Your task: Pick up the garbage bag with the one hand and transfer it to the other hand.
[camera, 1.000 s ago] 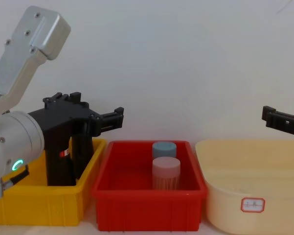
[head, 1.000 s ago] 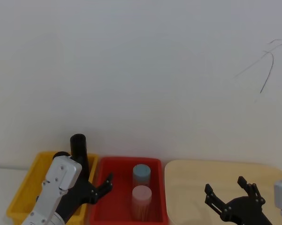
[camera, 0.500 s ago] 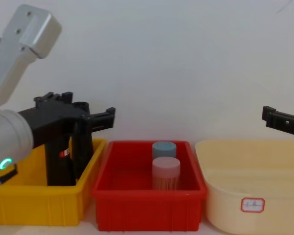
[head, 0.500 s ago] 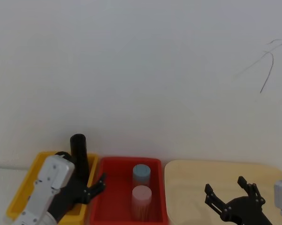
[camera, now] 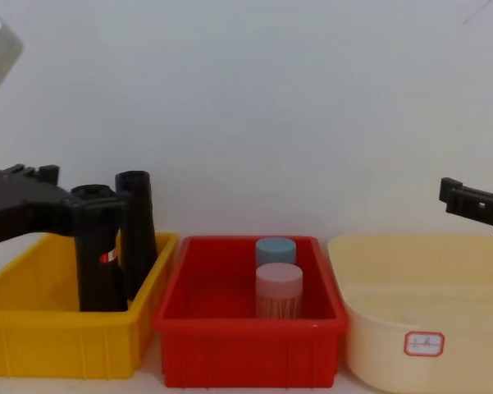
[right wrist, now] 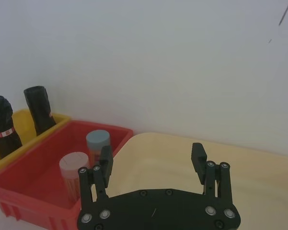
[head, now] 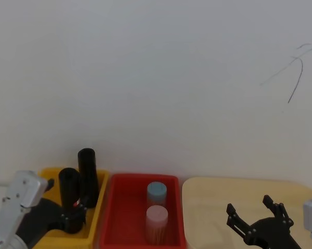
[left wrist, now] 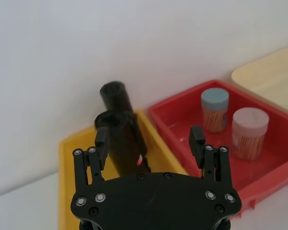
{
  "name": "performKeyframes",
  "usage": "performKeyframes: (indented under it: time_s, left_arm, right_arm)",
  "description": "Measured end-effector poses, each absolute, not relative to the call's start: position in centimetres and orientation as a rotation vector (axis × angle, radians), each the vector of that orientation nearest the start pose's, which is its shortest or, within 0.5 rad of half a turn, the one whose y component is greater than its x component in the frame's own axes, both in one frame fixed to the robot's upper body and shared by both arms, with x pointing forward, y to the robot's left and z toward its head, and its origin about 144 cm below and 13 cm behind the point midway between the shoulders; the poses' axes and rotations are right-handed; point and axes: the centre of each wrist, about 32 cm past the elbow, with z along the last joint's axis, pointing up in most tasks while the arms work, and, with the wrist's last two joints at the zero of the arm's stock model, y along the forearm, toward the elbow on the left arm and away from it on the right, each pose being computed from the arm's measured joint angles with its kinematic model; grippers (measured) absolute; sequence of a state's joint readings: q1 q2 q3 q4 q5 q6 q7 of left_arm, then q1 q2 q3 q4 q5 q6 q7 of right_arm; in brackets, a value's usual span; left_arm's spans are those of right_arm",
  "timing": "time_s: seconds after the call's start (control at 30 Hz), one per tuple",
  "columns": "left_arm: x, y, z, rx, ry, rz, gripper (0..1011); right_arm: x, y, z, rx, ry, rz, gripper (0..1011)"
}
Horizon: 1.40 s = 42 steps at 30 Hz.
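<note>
- Though the left gripper [head: 71, 212] gapes empty, head view: bag [head: 68, 185] upright in the bin [head: 51, 172], at its fingertips.
- Left wrist: bag [left wrist: 122, 143] ahead, nearer one finger.
- Chest: fingertips level with its top.
- Right wrist: right gripper [right wrist: 152, 155] open, empty, well apart.

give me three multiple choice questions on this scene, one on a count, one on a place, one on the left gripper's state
1. How many jars stand in the red bin? A one; B two; C three
2. The garbage bag stands in: A the red bin; B the yellow bin; C neither bin
3. The left gripper has its fingers: A open, holding nothing; B shut on the garbage bag; C shut on a jar

Answers: 1 B, a blue-lidded and a pale-lidded jar stand there. 2 B, its label band shows just above the yellow wall. 3 A, the left wrist view shows the fingers spread apart, gripping nothing.
</note>
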<state>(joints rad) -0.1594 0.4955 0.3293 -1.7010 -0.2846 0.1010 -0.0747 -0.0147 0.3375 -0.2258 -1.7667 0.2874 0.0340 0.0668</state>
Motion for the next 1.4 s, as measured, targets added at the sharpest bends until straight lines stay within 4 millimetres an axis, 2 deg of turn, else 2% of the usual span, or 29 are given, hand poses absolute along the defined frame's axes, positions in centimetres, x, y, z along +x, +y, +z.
performKeyframes:
  time_s: [0.17, 0.5, 1.4]
  left_arm:
    - [48.1, 26.9, 122.0, 0.167, -0.172, 1.167, 1001]
    - [49.2, 27.8, 122.7, 0.200, -0.085, 1.173, 1001]
    - [53.9, 27.4, 122.8, 0.259, 0.050, 1.216, 1001]
  right_arm:
    - [44.3, -23.7, 118.9, 0.026, -0.075, -1.229, 1000]
    - [44.3, -23.7, 118.9, 0.026, -0.075, -1.230, 1000]
    - [44.3, -23.7, 118.9, 0.026, -0.075, -1.229, 1000]
